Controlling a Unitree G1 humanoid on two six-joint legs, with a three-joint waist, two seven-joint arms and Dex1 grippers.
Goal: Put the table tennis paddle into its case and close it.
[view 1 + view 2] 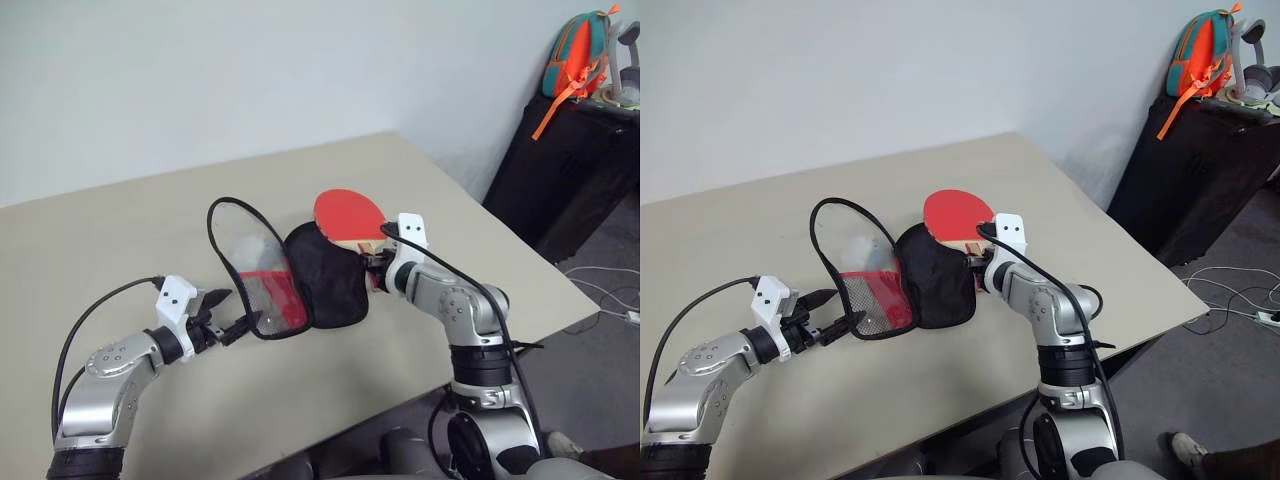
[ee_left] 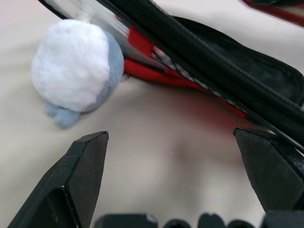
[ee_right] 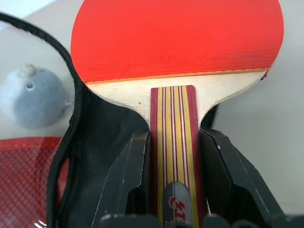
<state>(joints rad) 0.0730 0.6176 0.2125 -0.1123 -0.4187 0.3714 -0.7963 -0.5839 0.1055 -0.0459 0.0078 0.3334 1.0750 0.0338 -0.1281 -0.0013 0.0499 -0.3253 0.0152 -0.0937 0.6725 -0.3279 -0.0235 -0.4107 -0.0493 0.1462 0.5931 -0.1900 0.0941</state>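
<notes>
Right gripper [image 3: 173, 156] clamped on the paddle [image 1: 348, 215] by its striped wooden handle; both black fingers [image 3: 130, 175] press the handle's sides, seen plainly in the right wrist view. Red face points away from the wrist, tilted up and held above the table, over the far right edge of the case [image 1: 290, 275].

Case lies open on the table [image 1: 130, 260], between the two arms. Black fabric half [image 1: 328, 275] lies flat on the right side, just under and beside the paddle head. Clear half [image 1: 245, 250] with its black rim stands raised to the left; red and mesh part [image 1: 880, 300] sits low at the near side.

Left gripper [image 1: 228, 315] spread wide, holding nothing. Its fingertips sit at the near left rim of the case; touching or just short of it, cannot tell. In the left wrist view the two fingers [image 2: 78, 175] frame bare tabletop with the case's black zip edge and red trim just beyond.

A small white and pale blue plush ball [image 2: 76, 66] sits by the case on the table, seen through the clear panel in the right wrist view.

Surface: beige tabletop, plain. Black cables run off both wrists.

Room: pale wall behind. At right, close to the table, a black cabinet [image 1: 560, 170] with an orange and teal backpack [image 1: 578, 55] on top. Grey floor with white cables [image 1: 600, 295] at right.
</notes>
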